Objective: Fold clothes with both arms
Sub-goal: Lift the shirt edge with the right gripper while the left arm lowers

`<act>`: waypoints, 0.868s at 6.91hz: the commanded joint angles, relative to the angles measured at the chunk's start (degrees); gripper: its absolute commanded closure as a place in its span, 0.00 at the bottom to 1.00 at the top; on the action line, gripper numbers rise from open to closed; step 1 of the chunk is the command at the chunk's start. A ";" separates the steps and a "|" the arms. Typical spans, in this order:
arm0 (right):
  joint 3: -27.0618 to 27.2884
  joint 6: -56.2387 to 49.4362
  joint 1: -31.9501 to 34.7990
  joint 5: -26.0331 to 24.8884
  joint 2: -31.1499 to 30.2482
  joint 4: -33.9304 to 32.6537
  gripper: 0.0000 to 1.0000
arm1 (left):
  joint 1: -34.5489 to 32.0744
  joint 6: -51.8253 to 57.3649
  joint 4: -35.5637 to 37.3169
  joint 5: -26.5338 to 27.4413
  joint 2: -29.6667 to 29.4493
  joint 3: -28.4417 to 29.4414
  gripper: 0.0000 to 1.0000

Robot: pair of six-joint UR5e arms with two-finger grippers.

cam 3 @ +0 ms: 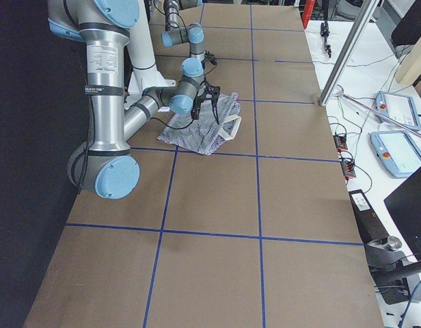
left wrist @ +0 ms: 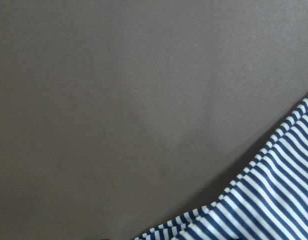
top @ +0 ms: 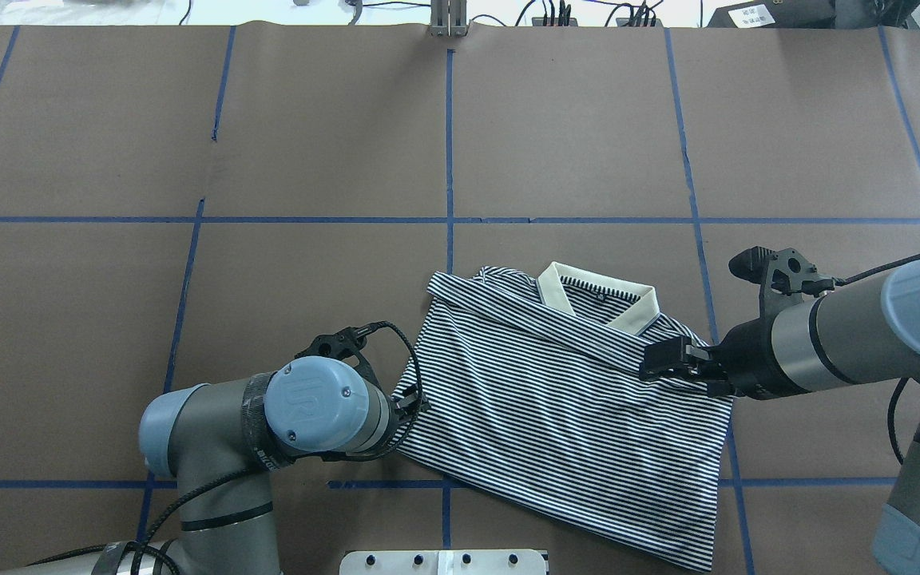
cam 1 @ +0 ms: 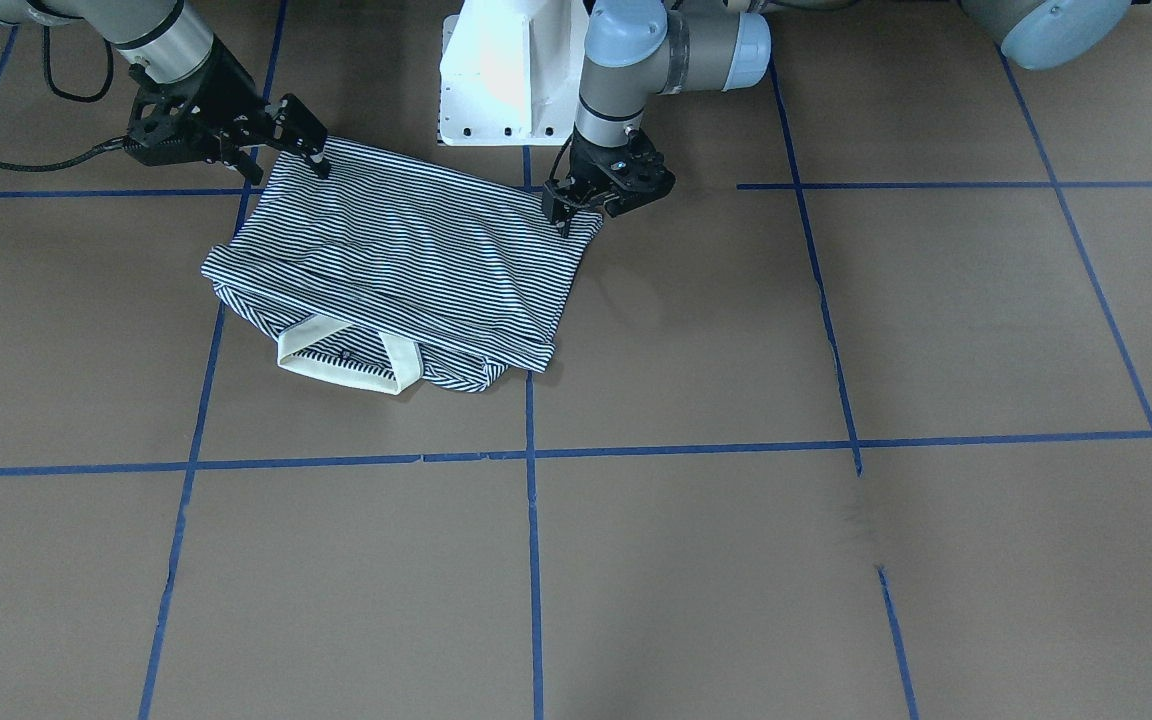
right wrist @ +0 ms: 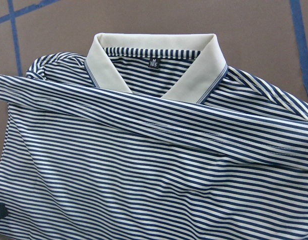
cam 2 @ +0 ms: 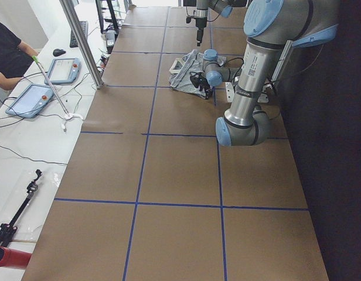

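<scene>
The striped polo shirt [cam 1: 406, 260] lies flat on the brown table, sides folded in. Its cream collar [cam 1: 301, 355] points away from the robot. It also shows in the overhead view [top: 556, 415] and fills the right wrist view [right wrist: 144, 175]. My left gripper [cam 1: 563, 215] is low at the shirt's left edge, half hidden behind its wrist from overhead [top: 410, 399]. It is still mostly open and starting to close. The left wrist view shows only the shirt's edge [left wrist: 274, 200]. My right gripper [cam 1: 288, 172] hovers open above the shirt's right side [top: 656, 363].
The white pedestal base [cam 1: 506, 80] stands just behind the shirt. Blue tape lines [cam 1: 532, 560] divide the brown paper table [cam 1: 836, 320]. A metal post [cam 2: 81, 41], tablets [cam 2: 31, 99] and an operator [cam 2: 7, 58] are at the far bench.
</scene>
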 commanded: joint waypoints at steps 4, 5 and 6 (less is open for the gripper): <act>-0.04 0.09 0.32 -0.08 0.10 0.00 0.00 | 0.05 0.26 0.22 -0.03 -0.41 -1.11 1.00; -0.13 0.09 0.50 -0.08 0.02 0.00 0.00 | 0.05 0.44 1.61 -0.03 -0.15 -2.86 1.00; -0.13 0.09 0.67 -0.08 0.02 0.00 0.00 | -0.56 1.05 4.32 -0.03 0.02 -4.70 1.00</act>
